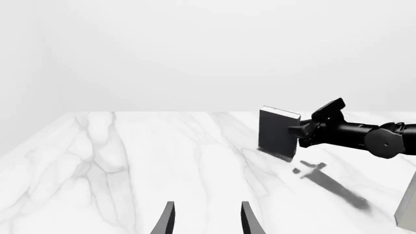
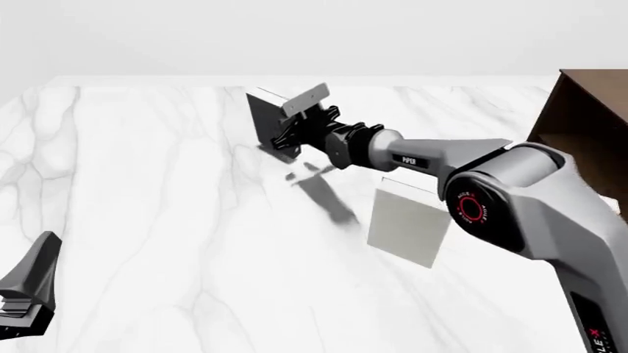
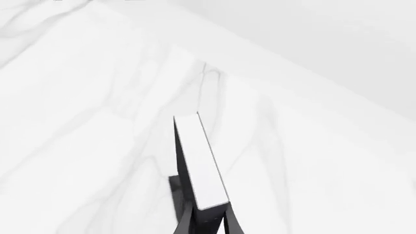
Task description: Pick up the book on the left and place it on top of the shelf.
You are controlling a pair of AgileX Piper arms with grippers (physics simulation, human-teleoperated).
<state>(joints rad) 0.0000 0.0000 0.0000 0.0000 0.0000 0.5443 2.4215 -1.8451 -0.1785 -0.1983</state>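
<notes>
The black book (image 2: 263,118) with white page edges stands upright on the white marble table (image 2: 147,184), at the right gripper and left of centre. My right gripper (image 2: 290,132) reaches across to it, and its fingers close on both covers. The right wrist view shows the white page edge (image 3: 198,165) held between the two fingers (image 3: 185,222). The left wrist view shows the book (image 1: 276,134) and the right gripper (image 1: 302,131) from the side, the book's lower edge at the table. My left gripper (image 1: 208,222) is open and empty at the near left (image 2: 25,294). The dark brown shelf (image 2: 589,125) stands at the right edge.
A pale grey-white book (image 2: 407,224) stands on the table under the right forearm, in front of the shelf; its edge also shows in the left wrist view (image 1: 406,209). The right arm (image 2: 510,191) spans the table from right to centre.
</notes>
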